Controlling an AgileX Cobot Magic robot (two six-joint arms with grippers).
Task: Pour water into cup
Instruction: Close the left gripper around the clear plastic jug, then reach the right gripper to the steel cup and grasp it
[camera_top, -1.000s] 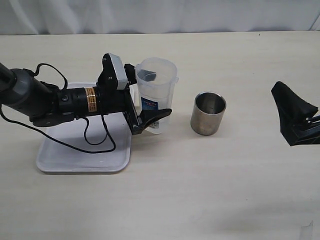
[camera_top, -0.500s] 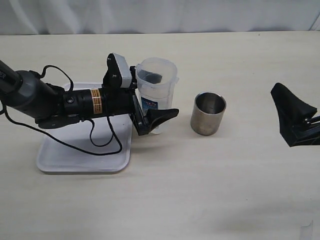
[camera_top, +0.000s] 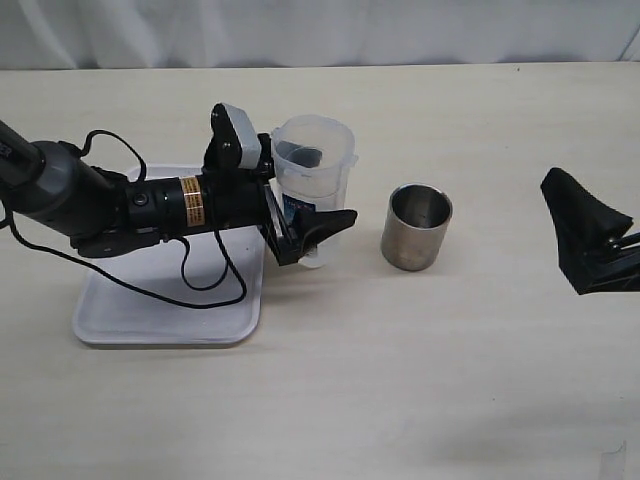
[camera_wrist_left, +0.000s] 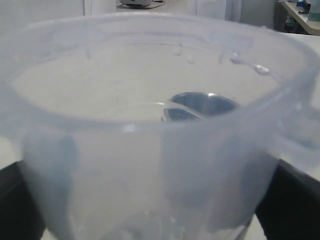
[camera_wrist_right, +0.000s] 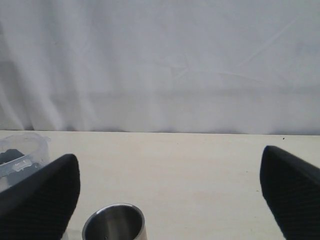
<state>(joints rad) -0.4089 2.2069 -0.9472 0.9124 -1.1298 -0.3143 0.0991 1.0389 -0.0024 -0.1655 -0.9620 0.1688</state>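
Note:
The steel cup (camera_top: 417, 227) stands upright on the table, right of a clear plastic jug (camera_top: 313, 165) with a blue label. My left gripper (camera_top: 326, 190) reaches in from the left and has one jaw on each side of the jug, close against its walls. The jug stands on the table and fills the left wrist view (camera_wrist_left: 150, 150), with dark fingers (camera_wrist_left: 10, 200) at its sides and the cup (camera_wrist_left: 200, 105) showing through it. My right gripper (camera_top: 587, 238) is open and empty at the far right. It looks toward the cup (camera_wrist_right: 114, 225) and the jug (camera_wrist_right: 20, 150).
A white tray (camera_top: 150, 320) lies under my left arm, left of the jug. A black cable loops over the tray. A white curtain runs along the table's back edge.
My left gripper has turned slightly at the jug, and its near finger has moved in toward the jug's wall. The jug, the cup and the right gripper have not moved.

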